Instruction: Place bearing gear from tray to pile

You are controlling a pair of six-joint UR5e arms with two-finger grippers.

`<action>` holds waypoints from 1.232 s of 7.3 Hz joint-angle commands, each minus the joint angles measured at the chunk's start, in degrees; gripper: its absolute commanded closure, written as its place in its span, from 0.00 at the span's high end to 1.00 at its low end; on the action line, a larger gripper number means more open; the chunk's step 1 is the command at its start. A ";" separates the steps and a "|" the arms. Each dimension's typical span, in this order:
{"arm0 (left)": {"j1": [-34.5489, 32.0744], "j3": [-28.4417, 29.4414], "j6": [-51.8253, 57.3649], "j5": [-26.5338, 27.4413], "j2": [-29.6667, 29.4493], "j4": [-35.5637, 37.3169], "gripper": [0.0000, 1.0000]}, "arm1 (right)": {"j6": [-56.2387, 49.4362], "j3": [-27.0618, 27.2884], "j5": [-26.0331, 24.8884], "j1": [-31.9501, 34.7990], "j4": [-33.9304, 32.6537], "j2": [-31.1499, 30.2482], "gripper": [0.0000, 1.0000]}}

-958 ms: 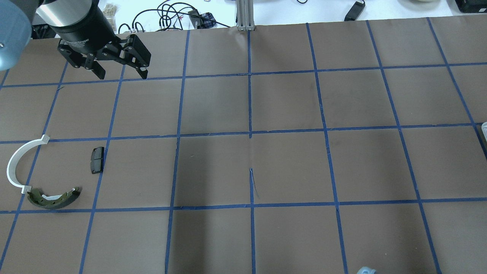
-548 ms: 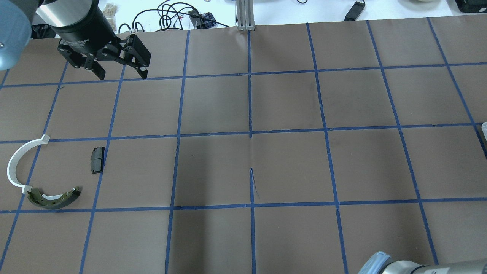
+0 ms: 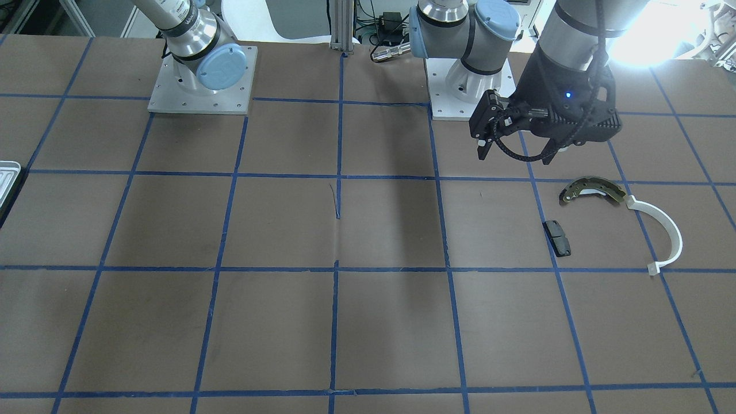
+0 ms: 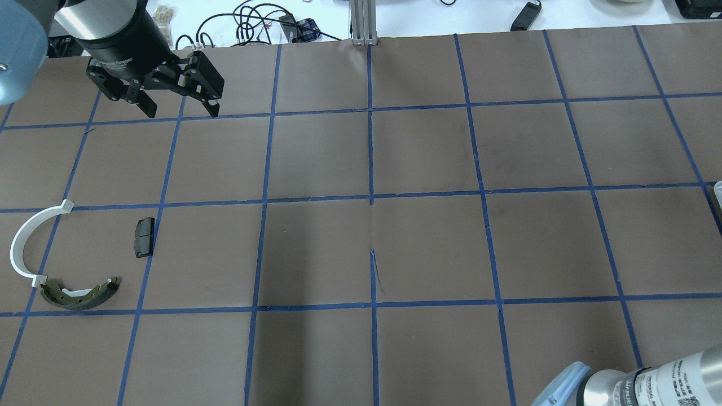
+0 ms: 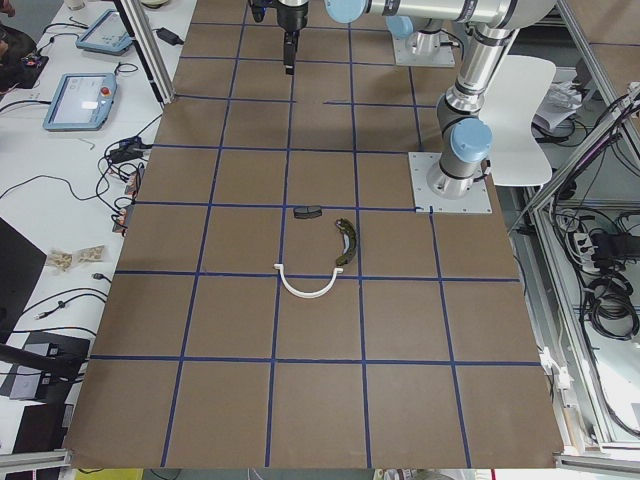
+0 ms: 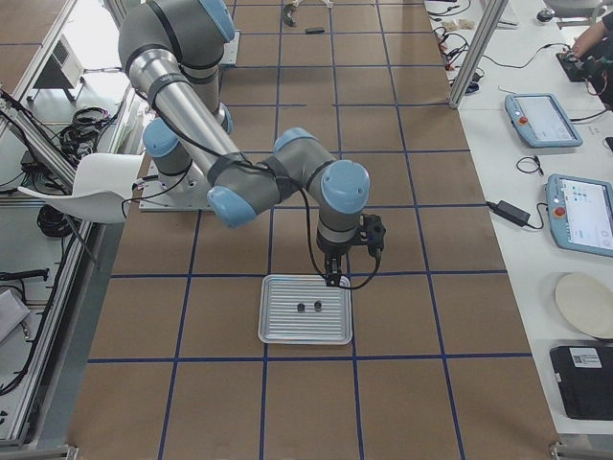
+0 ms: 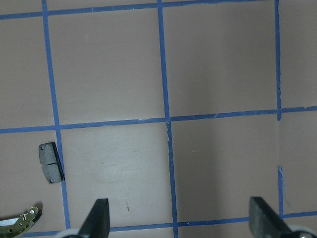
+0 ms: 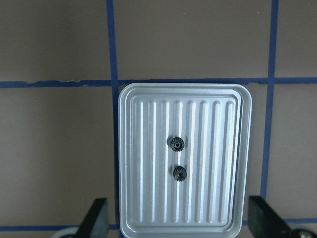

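right gripper (image 8: 178,200): spread wide, empty, above tray (image 8: 133,163) | bearing gear (image 8: 177,144), second gear (image 8: 180,173): mid-tray, between and ahead of its fingers | left gripper (image 4: 181,111): wide, empty | pile: black pad (image 4: 144,237), brake shoe (image 4: 79,296), white arc (image 4: 22,242) on bench (image 4: 428,242), well apart from left gripper, off one finger's side

The right gripper (image 6: 332,280) hangs pointing down at the far rim of the tray (image 6: 278,326), which lies on the brown gridded table (image 6: 412,316). Two small dark gears (image 6: 301,308) sit side by side near the tray's middle, not touching.
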 commanded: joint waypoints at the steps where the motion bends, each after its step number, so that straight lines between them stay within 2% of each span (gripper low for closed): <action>1: 0.00 0.00 -0.05 0.00 0.00 0.00 1.00 | -5.94 9.33 0.26 -3.00 -11.35 4.16 1.00; 2: 0.00 0.00 -0.05 0.00 0.00 0.00 1.00 | -8.49 14.95 -0.01 -3.19 -19.25 4.34 1.00; 3: 0.00 0.00 0.03 0.09 0.00 -0.09 1.00 | -9.99 18.66 0.43 -3.89 -24.37 4.43 1.00; 4: 0.00 0.00 0.03 0.09 0.00 -0.09 1.00 | -10.01 19.65 0.87 -4.68 -24.94 4.78 0.96; 8: 0.00 0.00 0.03 0.09 0.00 0.00 1.00 | -10.27 19.66 1.13 -5.74 -26.62 7.25 0.95; 9: 0.00 0.00 0.03 0.00 0.00 0.00 1.00 | -10.27 19.49 1.13 -5.83 -26.62 7.25 0.88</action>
